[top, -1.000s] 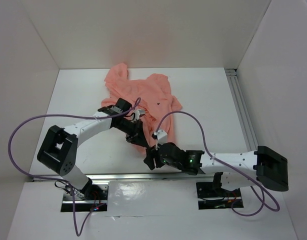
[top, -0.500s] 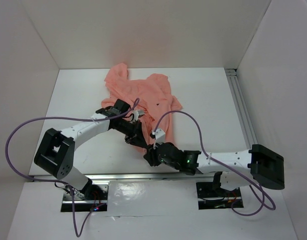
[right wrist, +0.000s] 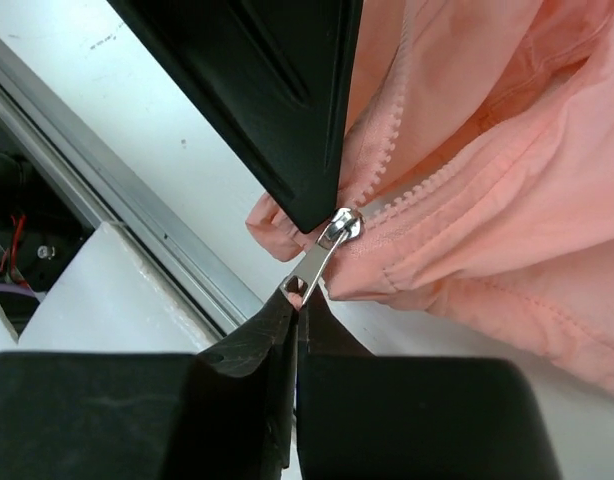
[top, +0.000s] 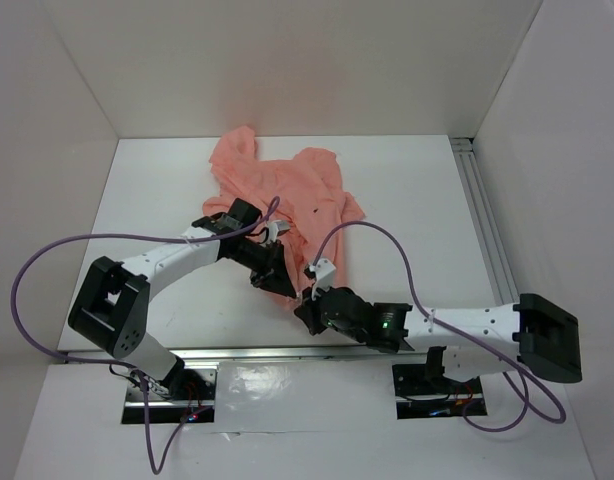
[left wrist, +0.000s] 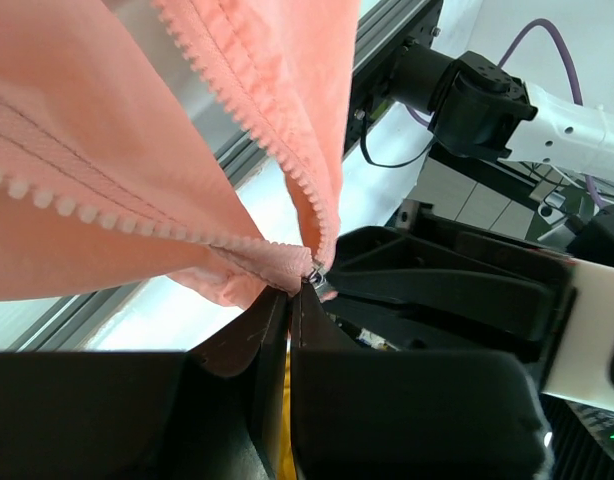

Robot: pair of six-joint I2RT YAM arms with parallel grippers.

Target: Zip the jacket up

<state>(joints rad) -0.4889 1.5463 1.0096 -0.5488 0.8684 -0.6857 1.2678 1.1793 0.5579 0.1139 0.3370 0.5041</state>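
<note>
The desk is covered from the middle of its far edge toward the near edge by the crumpled jacket. Its bottom hem is pinched in the closed jaws of the left gripper. By the right gripper, fully closed, the zipper pull is clamped.

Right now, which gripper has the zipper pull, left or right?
The right gripper: its tips pinch the silver zipper pull. The left gripper pinches only the jacket fabric at the zipper's bottom end.
</note>
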